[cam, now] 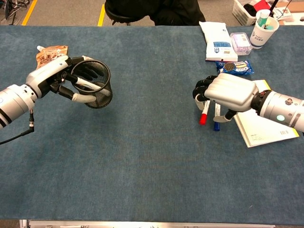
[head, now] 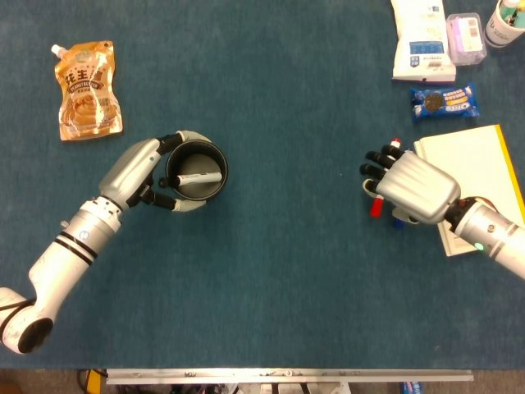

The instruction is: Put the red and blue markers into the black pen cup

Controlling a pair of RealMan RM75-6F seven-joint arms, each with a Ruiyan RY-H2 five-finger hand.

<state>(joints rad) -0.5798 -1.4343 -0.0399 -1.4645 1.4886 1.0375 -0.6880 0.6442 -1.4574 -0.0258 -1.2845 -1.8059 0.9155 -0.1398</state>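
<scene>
The black mesh pen cup is held up off the table at the left, and my left hand grips it around the rim and wall. A pale bar lies inside the cup; it is a pen. The red marker and blue marker lie side by side on the cloth at the right. My right hand hovers palm down over their middles, with fingers bent and apart. Only the markers' ends show.
A white notebook lies just right of the markers, under my right forearm. Behind it are a blue cookie pack, a white packet, a purple box and a paper cup. An orange pouch lies far left.
</scene>
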